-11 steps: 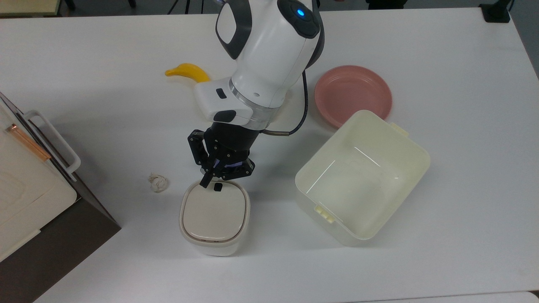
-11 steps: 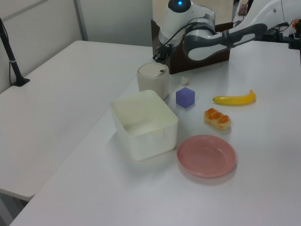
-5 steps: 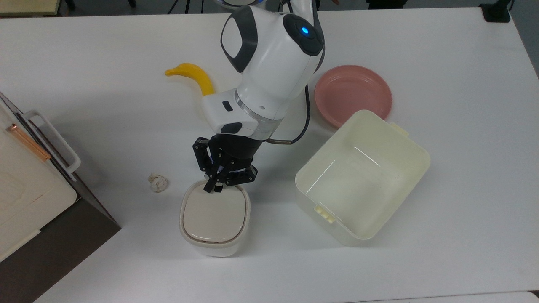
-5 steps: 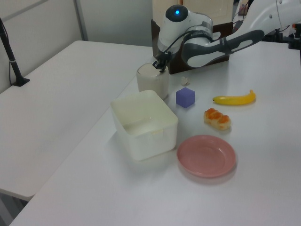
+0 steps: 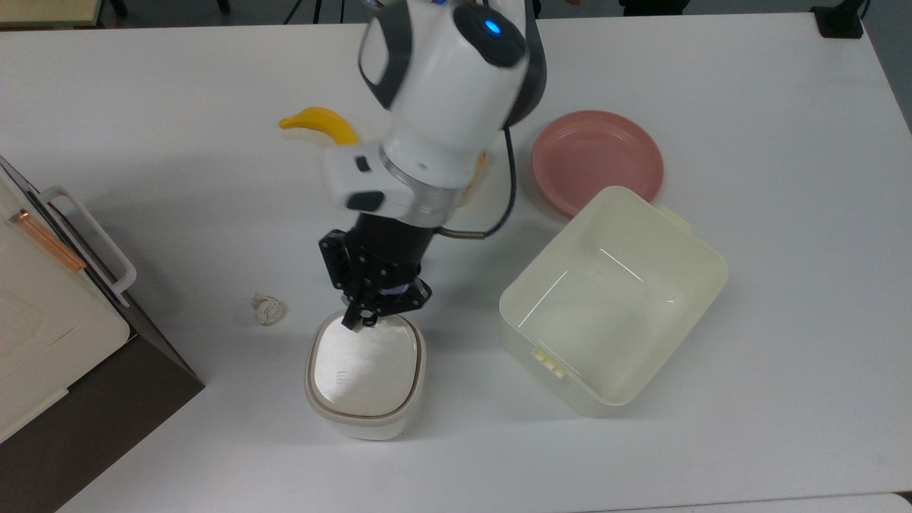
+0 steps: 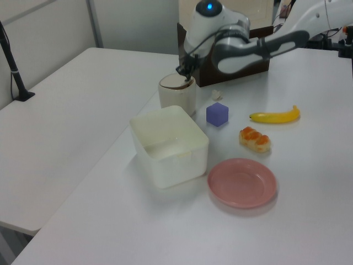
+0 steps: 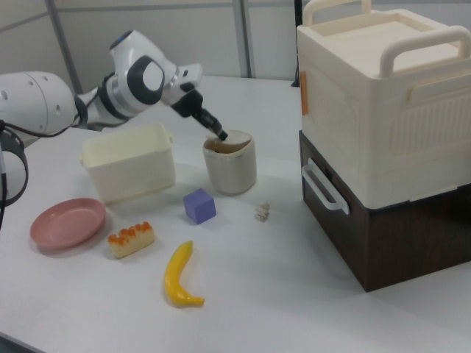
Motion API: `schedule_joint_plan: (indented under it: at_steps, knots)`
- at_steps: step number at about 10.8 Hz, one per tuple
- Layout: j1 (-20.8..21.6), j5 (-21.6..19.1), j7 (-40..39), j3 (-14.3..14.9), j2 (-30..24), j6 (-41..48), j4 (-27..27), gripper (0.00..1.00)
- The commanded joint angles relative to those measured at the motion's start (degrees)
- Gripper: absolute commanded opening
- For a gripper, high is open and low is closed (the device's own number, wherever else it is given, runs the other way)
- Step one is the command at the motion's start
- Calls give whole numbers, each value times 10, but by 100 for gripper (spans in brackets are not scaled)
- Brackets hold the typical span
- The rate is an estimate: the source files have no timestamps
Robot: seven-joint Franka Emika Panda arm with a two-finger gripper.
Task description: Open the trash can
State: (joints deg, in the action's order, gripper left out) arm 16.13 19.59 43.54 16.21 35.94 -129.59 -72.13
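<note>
White table [image 5: 748,92]; pincer [image 5: 354,320] fingers together, empty, tip at rim of trash can [image 5: 363,370], lid tilted.

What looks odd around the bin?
The beige lid of the small white rounded bin sits askew, a dark gap along its rim, the claw at its edge. A crumpled white scrap lies loose on the white table.

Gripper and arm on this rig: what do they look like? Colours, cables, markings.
The arm has glossy white rounded shells with dark grey joint panels and a lit blue dot on top. The white wrist flange carries two black oval buttons. A black cable loops out beside the wrist into a metal fitting. The gripper is black, angular and bolted, with slim black fingers.
</note>
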Motion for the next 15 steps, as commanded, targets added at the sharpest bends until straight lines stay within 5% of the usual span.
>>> schedule_joint_plan:
  at_steps: [1, 3, 9, 11, 13, 15]
  knots:
    - [-39, -178, -89, 18, -100, 6, -15, 0]
    - [-45, -285, -213, 58, -129, 105, -11, 0]
    - [-45, -291, -453, 66, -221, 375, -28, 2]
    - [-45, -291, -455, 66, -227, 407, -28, 40]
    - [-44, -288, -455, 66, -237, 421, -30, 100]
    - [-44, -287, -454, 66, -253, 422, -44, 100]
